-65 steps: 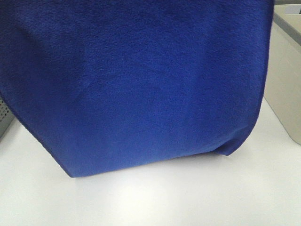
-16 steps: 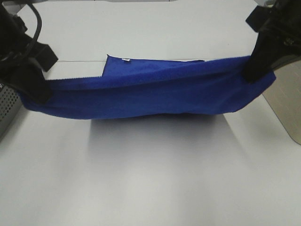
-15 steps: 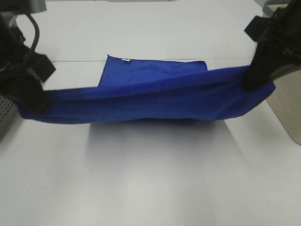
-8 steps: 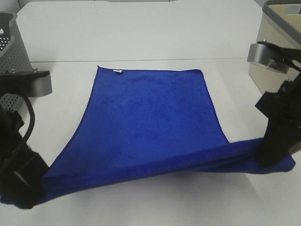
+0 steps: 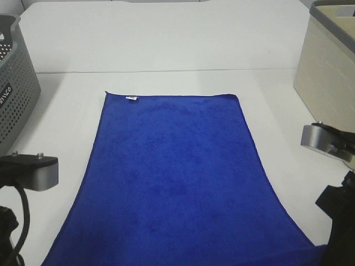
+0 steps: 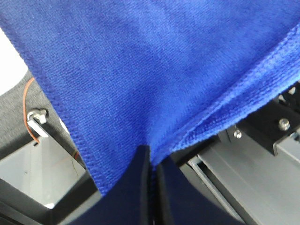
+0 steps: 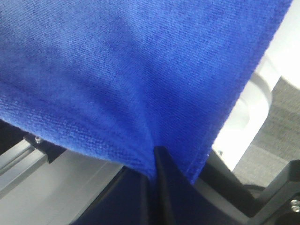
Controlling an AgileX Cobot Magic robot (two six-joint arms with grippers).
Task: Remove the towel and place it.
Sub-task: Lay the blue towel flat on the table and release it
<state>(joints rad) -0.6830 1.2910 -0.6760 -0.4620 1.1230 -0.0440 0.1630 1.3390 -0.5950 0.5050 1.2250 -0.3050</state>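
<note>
The towel [image 5: 172, 177] lies spread flat on the table [image 5: 166, 44] beside the grey basket [image 5: 14, 83], white tag [image 5: 132, 98] on the basket's side. The left hand [image 6: 151, 168] is clamped on the corner nearer the basket, and the right hand [image 7: 152, 161] is clamped on the corner farther from it

The towel [image 5: 172, 177] is cut off in the high view at its edge nearest the claws. Its pinched corners disappear inside the left claw [image 6: 152, 161] and right claw [image 7: 151, 168]. The tag [image 5: 132, 98] has print too small to read.
</note>
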